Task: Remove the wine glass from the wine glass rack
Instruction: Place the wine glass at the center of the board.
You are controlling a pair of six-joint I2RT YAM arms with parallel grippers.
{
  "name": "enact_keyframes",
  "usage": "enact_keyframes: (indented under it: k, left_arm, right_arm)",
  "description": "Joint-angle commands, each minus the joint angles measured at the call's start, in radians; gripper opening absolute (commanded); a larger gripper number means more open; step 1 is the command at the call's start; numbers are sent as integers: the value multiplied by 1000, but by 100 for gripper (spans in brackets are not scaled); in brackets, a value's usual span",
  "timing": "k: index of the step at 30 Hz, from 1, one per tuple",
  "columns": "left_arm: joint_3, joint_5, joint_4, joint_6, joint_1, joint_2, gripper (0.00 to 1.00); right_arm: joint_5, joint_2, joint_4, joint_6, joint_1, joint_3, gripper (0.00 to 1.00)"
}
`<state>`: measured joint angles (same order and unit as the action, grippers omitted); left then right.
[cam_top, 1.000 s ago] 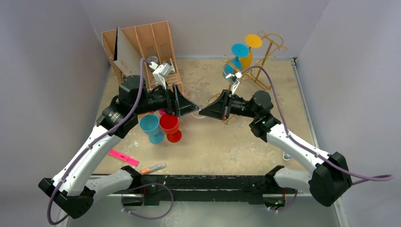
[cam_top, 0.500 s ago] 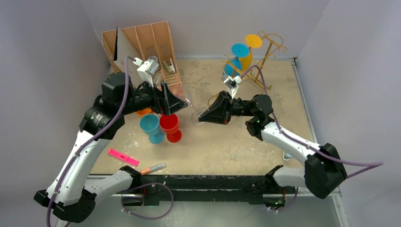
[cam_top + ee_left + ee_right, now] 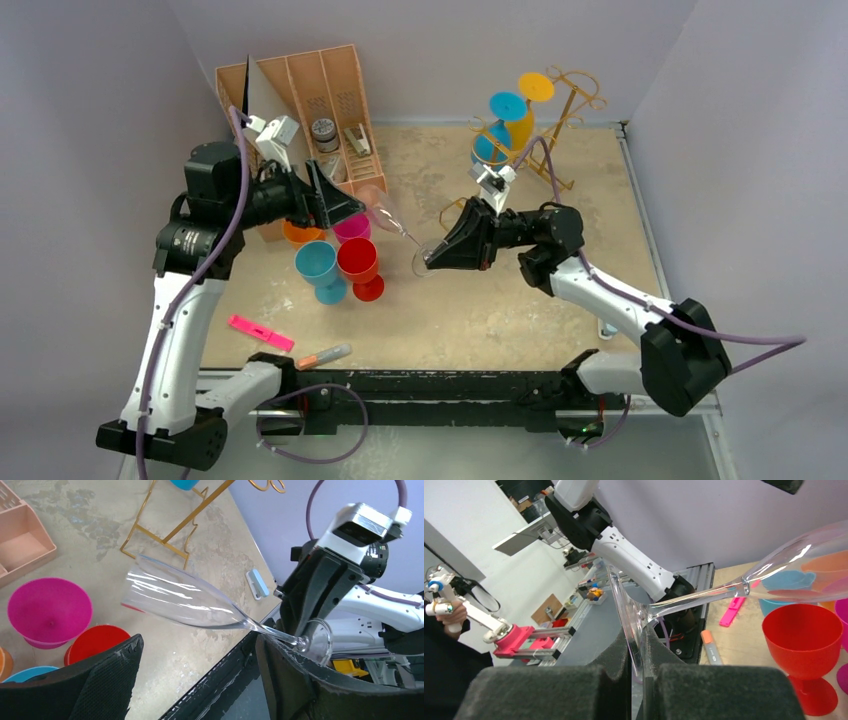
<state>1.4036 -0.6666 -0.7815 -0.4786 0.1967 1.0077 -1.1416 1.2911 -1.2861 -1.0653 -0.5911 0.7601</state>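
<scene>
wine glass (image 3: 383, 213) is off the wine glass rack (image 3: 563, 120), left of it, tilted over the desk (image 3: 600, 230); right fingers (image 3: 724, 690) pinch its foot; left fingers (image 3: 100, 680) spread, bowl just off their tips; rack carries blue glass (image 3: 488, 145) and yellow glass (image 3: 520, 125), hung foot-up; tan organiser (image 3: 300, 80), far left of rack, holds a round tin (image 3: 322, 132); red cup (image 3: 357, 262) and blue cup (image 3: 317, 265) stand left of rack
</scene>
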Motion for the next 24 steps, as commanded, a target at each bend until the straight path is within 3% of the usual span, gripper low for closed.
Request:
enact_keyframes:
  k: [1,9,13,24]
  left_arm:
    - [24,-174,33,8,-95,16,81]
    - [-58,-463,238,-117,-226,38,81]
    - [-124,-611,382,-181,-238,46,81]
    - [-182,-720,663,-325,-238,93,77]
  right_arm:
    - [-44,-54,-96,-41,-5,44,0]
    - [-82,-119,-133,-35,-5,48,0]
    - [-101,-142,-133,-44,-4,59,0]
    - [-107,-197,-133,-67,-6,84,0]
